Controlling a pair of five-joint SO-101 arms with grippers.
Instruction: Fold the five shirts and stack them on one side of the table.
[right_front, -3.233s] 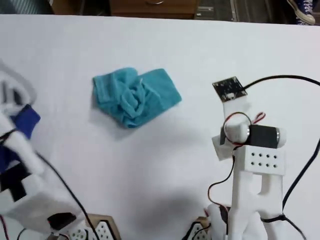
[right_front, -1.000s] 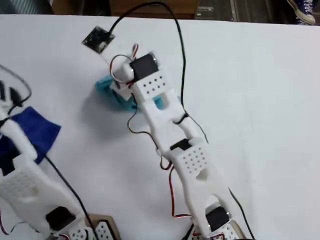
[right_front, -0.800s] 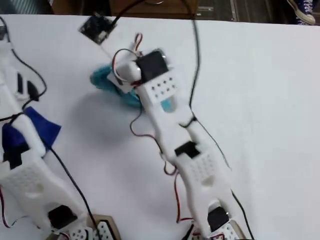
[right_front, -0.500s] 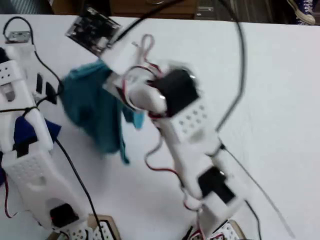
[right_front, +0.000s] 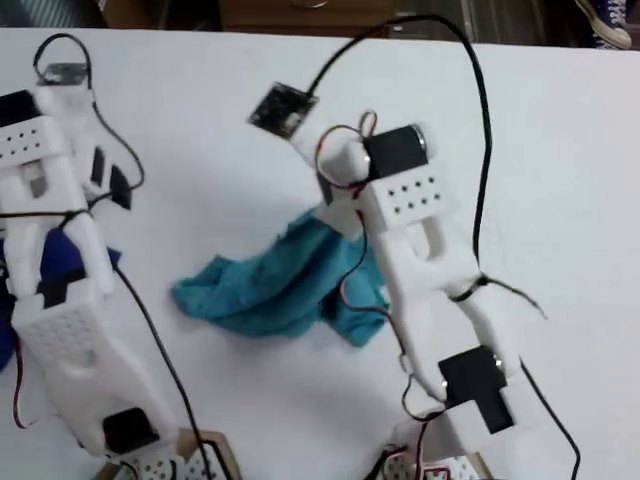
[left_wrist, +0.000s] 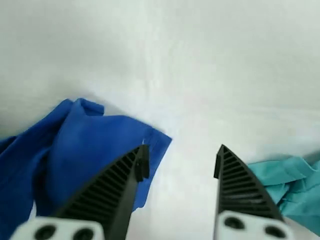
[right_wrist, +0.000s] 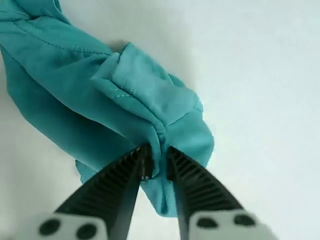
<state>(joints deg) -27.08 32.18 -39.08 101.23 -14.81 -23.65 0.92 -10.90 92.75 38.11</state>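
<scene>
Table: white, with both shirts on the half toward the left arm.

Teal shirt: unfolded, a crumpled band near the table's middle. Note its long axis. It runs from the right arm's wrist out toward the left arm, sloping a little toward the arm bases. The far, loose end lies well apart from the right arm and closer to the left one.

Blue shirt: bunched at the table's left edge, partly under the left arm, apart from the teal one.

Right gripper: closed to a narrow gap on a raised fold of the teal shirt — it holds one end only.

Left gripper: spread wide and holding nothing, above bare table between the two shirts. The blue shirt lies behind one finger and the teal shirt's loose end just beyond the other.

Judgement: to spread the teal shirt flat for folding you need its loose end taken — your left gripper is the nearer tool, and the pull should follow that long axis.
</scene>
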